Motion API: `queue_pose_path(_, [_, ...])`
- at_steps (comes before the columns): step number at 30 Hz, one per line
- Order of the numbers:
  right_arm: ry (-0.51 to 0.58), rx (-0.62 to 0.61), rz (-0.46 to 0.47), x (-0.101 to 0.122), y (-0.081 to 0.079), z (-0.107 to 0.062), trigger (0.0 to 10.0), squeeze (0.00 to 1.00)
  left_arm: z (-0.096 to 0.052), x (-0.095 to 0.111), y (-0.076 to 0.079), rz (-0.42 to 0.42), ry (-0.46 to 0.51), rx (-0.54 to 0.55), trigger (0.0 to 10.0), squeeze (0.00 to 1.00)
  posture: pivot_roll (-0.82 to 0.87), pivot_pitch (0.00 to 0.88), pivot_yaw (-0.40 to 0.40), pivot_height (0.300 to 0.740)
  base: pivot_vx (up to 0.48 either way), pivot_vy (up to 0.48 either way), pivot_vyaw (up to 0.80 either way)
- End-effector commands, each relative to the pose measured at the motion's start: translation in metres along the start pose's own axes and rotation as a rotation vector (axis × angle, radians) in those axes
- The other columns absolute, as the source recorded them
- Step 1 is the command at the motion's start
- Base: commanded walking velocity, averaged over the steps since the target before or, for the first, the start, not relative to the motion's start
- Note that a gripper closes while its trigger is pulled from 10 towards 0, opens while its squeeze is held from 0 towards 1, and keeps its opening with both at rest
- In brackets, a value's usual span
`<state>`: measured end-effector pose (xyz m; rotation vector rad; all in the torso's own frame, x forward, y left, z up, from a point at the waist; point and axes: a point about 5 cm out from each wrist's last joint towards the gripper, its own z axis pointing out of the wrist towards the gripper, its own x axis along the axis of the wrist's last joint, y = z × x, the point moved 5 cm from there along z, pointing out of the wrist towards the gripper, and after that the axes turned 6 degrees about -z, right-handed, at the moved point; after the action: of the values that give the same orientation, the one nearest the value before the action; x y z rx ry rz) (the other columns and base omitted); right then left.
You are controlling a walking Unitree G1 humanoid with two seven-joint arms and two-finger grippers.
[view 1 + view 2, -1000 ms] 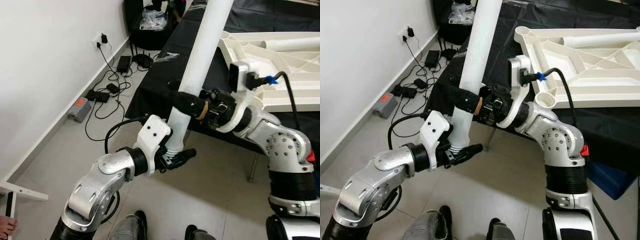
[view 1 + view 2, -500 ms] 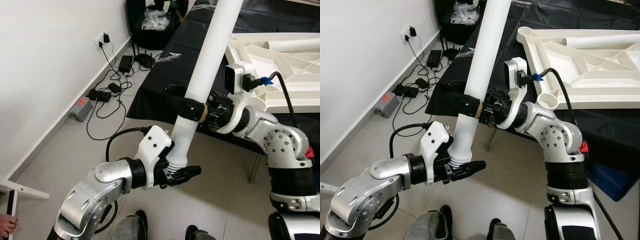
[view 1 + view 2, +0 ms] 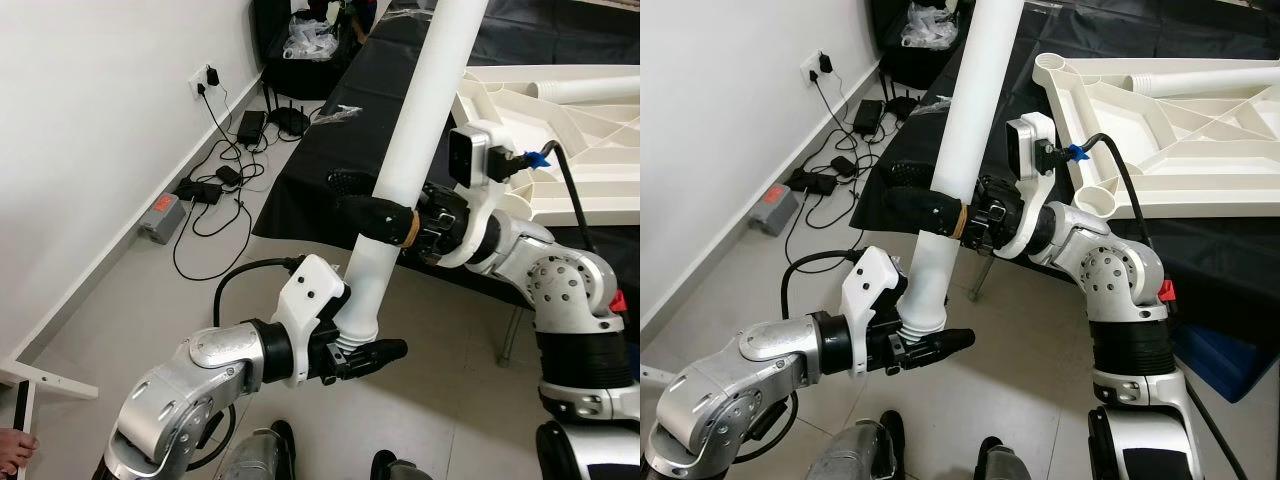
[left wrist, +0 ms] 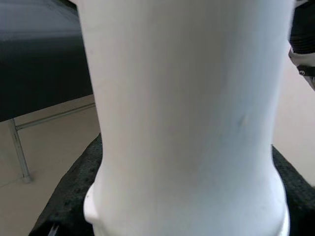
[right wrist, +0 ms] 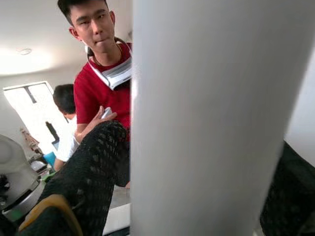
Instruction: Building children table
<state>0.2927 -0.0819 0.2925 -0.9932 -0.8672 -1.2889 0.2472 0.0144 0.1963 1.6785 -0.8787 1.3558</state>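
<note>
Carrying white table leg (image 3: 415, 160) at frame centre, left gripper (image 3: 372, 352) clamped on it and right gripper (image 3: 372, 212) open loosely around it; next, likely seating into tabletop (image 3: 590, 150) socket upper right.

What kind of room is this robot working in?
Probably a lab or workshop: chargers and cables trail across a tiled floor, a black-draped table carries an upturned white plastic tabletop, and people watch.

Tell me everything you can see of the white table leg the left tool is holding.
The table leg is a long, smooth white tube, plastic by its look, with a narrower stepped collar at its lower end. It stands steeply tilted, its top leaning up over the black-covered table. The left tool clamps it near the collar; the right tool's open fingers stand around it higher up.
</note>
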Motion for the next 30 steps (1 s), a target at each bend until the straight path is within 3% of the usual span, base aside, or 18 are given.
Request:
queue_pose_path(1, [-0.015, 0.043, 0.016, -0.005, -0.009, 0.003, 10.0, 0.00, -0.003, 0.000, 0.007, 0.000, -0.001, -0.029, 10.0, 0.00, 0.18, 0.249, 0.026, 0.740, 0.000, 0.000, 0.00])
queue_pose_path(14, [-0.065, 0.091, 0.011, -0.018, -0.021, 0.012, 10.0, 0.00, -0.004, -0.005, 0.015, -0.022, -0.020, -0.063, 10.0, 0.00, 0.18, 0.239, 0.027, 0.740, 0.000, 0.000, 0.00])
queue_pose_path(30, [-0.197, 0.052, -0.037, -0.033, -0.012, 0.010, 10.0, 0.00, -0.010, -0.020, 0.028, -0.052, -0.078, -0.128, 10.0, 0.00, 0.18, 0.234, 0.024, 0.740, 0.000, 0.000, 0.00])
